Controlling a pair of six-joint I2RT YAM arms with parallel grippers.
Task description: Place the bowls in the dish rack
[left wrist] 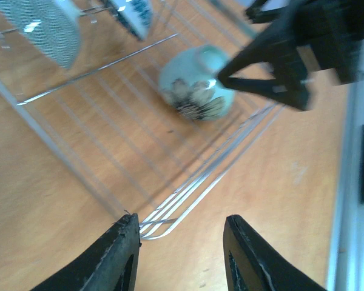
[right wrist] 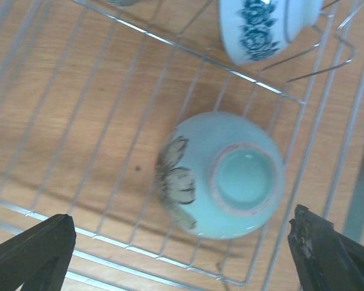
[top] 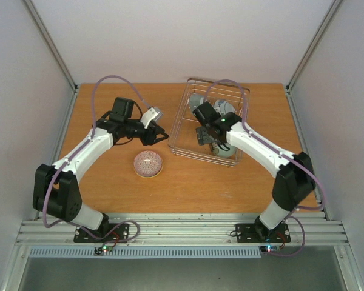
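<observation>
The dish rack (top: 183, 119) of silvery wire stands at the back right of the table. Inside it a pale green bowl (right wrist: 221, 176) with a dark leaf print lies upside down, and a blue-and-white bowl (right wrist: 261, 24) leans behind it. My right gripper (right wrist: 182, 218) hovers open over the green bowl, its fingers well apart and touching nothing. A pink-red patterned bowl (top: 148, 164) sits upright on the table left of the rack. My left gripper (left wrist: 182, 233) is partly open and holds nothing, just outside the rack's near corner (left wrist: 151, 227).
One more pale bowl leans in the rack's far end. In the left wrist view the right gripper (left wrist: 291, 54) shows dark above the green bowl (left wrist: 197, 85). White walls and metal frame posts surround the table (top: 109, 194).
</observation>
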